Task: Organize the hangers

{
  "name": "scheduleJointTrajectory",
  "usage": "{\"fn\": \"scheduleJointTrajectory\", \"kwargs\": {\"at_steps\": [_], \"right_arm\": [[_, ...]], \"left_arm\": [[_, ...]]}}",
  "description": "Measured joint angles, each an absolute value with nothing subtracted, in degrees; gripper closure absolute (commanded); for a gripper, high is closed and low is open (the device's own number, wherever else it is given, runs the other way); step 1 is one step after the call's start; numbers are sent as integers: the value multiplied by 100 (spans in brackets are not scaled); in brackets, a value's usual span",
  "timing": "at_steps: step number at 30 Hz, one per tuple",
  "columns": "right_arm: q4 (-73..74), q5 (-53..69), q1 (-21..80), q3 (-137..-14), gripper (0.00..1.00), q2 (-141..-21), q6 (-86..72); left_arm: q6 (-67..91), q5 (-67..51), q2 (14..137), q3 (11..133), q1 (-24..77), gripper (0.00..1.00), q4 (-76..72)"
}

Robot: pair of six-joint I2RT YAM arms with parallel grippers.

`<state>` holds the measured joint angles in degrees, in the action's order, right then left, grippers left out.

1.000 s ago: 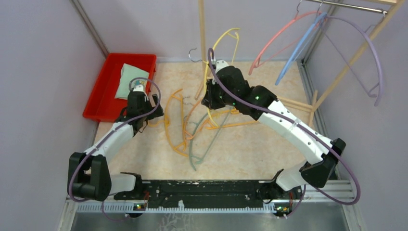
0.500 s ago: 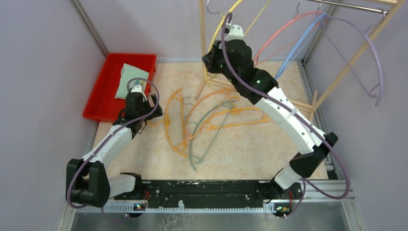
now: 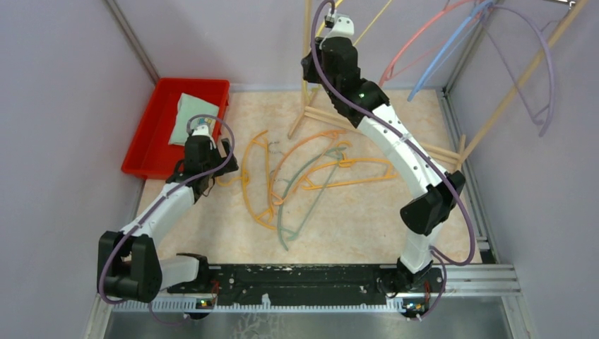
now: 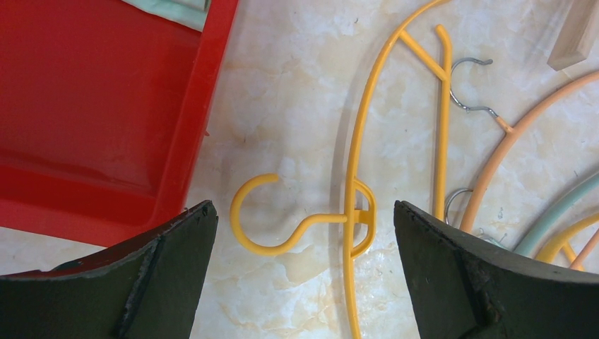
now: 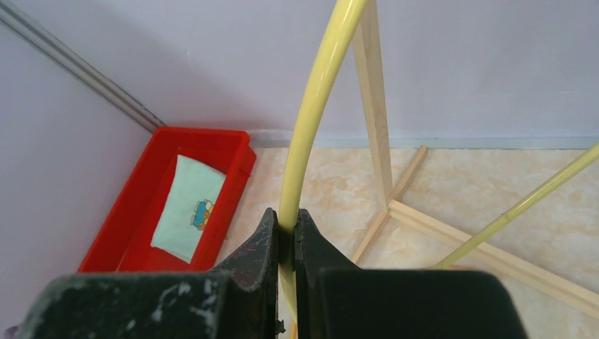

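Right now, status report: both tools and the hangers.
Right tool shut on yellow hanger, high beside rack pole. Left tool open over hook of orange hanger on table. Red bin close beside it.

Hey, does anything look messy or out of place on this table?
Yes. Several orange and green hangers lie crossed in a loose tangle mid-table, hooks pointing different ways, instead of hanging like the pink, blue and lavender ones top right.
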<state>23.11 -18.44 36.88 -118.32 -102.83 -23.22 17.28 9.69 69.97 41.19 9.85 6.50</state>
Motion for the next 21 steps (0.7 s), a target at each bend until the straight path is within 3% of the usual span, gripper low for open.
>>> {"fn": "scheduleJointTrajectory", "kwargs": {"at_steps": [11, 21], "right_arm": [[2112, -1852, 3682, -11734, 100, -10269, -2305], [1929, -1850, 3682, -10366, 100, -9450, -2456]], "left_arm": [[1594, 1033, 7242, 4147, 930, 0, 650], [1581, 980, 7454, 4348, 923, 0, 639]]}}
